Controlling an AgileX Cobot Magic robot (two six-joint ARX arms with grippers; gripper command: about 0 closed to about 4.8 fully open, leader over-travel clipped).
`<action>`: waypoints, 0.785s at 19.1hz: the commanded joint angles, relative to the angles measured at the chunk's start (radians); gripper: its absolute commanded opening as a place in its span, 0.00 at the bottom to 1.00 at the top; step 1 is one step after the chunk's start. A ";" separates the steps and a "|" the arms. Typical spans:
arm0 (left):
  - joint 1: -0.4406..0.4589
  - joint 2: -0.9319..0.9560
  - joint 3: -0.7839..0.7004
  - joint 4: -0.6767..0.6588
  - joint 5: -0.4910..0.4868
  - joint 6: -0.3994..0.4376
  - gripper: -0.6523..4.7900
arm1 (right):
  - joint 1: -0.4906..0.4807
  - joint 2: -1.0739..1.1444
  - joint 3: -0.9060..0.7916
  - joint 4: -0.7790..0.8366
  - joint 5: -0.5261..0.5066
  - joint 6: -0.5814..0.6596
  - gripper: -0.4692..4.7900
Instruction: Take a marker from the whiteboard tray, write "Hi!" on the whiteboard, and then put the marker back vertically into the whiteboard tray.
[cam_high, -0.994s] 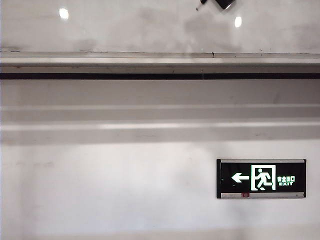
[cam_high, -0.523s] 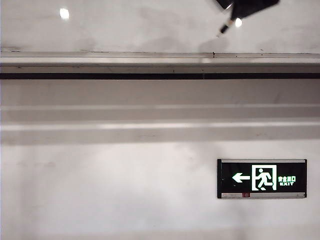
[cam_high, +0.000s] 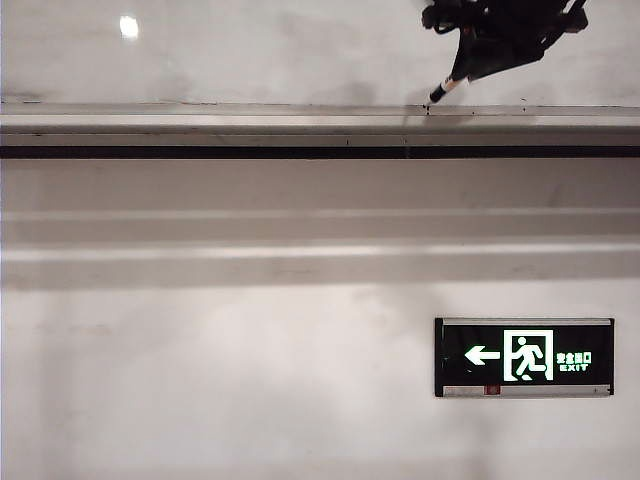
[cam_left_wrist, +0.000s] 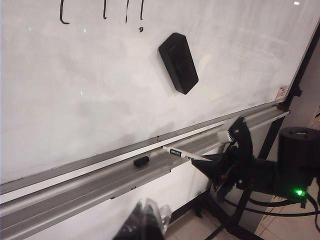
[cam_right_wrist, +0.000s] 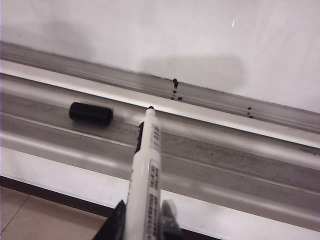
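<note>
Whiteboard (cam_left_wrist: 100, 85): tray (cam_left_wrist: 100, 187) along its lower edge. Eraser (cam_left_wrist: 178, 62) on board, at 1 o'clock from cap (cam_left_wrist: 141, 161), which lies in tray. Marker (cam_left_wrist: 185, 156) in right gripper (cam_left_wrist: 225, 167), above tray, at 3 o'clock from cap. Left gripper (cam_left_wrist: 142, 225) before tray.

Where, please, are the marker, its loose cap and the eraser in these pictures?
marker (cam_right_wrist: 149, 165): right wrist view, middle of the white barrel, held in the right gripper (cam_right_wrist: 142, 220).
cap (cam_right_wrist: 91, 113): right wrist view, middle of its black side.
eraser (cam_left_wrist: 178, 62): left wrist view, centre of its black face.
</note>
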 joint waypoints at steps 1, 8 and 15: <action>0.000 -0.002 0.005 0.014 0.002 0.004 0.11 | 0.001 0.021 0.006 0.049 -0.003 0.004 0.09; 0.000 -0.002 0.005 0.014 0.001 0.004 0.11 | 0.000 0.063 0.007 0.089 0.024 0.005 0.09; 0.000 -0.002 0.005 0.014 0.003 0.004 0.11 | -0.001 0.102 0.033 0.099 0.024 0.005 0.09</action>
